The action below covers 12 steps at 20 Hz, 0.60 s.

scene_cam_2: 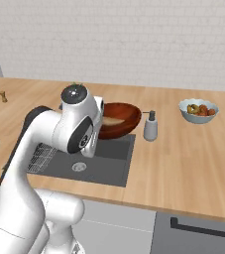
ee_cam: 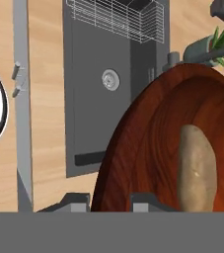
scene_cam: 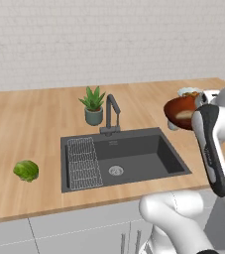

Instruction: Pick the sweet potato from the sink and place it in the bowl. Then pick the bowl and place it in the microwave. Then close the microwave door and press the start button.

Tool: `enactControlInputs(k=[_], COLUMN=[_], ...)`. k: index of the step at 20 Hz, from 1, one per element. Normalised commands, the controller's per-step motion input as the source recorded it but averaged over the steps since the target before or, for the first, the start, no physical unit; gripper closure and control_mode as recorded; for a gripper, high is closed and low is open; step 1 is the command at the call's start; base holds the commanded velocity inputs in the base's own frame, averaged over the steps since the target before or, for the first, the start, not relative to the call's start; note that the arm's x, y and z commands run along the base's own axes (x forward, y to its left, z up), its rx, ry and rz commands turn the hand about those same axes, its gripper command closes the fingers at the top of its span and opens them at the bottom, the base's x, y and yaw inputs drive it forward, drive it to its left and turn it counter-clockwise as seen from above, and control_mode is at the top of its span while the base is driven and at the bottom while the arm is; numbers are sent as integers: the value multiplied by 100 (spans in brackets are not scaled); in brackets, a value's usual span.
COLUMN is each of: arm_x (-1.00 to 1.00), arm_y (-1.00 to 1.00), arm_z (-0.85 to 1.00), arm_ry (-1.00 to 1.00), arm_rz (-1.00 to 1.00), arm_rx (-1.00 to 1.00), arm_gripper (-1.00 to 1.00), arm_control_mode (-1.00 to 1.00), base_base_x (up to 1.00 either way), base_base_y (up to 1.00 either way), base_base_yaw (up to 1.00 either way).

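Observation:
My gripper (ee_cam: 111,201) is shut on the near rim of the reddish-brown bowl (ee_cam: 172,143), one fingertip on each side of the wall. The bowl (scene_cam: 179,112) (scene_cam_2: 120,119) hangs in the air, slightly tilted, over the right end of the dark grey sink (scene_cam: 134,158) (scene_cam_2: 109,161) (ee_cam: 86,108). The tan sweet potato (ee_cam: 196,168) (scene_cam: 185,114) (scene_cam_2: 112,119) lies inside the bowl. The sink basin holds nothing but its drain. In both base views my white hand covers the fingers. The microwave and its door are out of view.
A wire rack (scene_cam: 83,161) fills the sink's left side, with the faucet (scene_cam: 111,113) and a potted plant (scene_cam: 93,105) behind. A lettuce (scene_cam: 26,170) lies far left. A soap dispenser (scene_cam_2: 150,126) and a pale fruit bowl (scene_cam_2: 198,110) stand to the right.

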Motion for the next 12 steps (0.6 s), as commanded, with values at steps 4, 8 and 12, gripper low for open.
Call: enactControlInputs(k=[4, 8, 12], arm_x=[-19, -23, -27], arm_y=[55, 75, 50], arm_z=[32, 21, 43], arm_ry=[-1, -4, -3], arm_rz=[15, 9, 5], arm_rx=[2, 0, 0], arm_gripper=[100, 100, 100], arm_control_mode=[-100, -100, -100], base_base_x=[0, 0, 0], base_base_y=[0, 0, 0], base_base_yaw=[0, 0, 0])
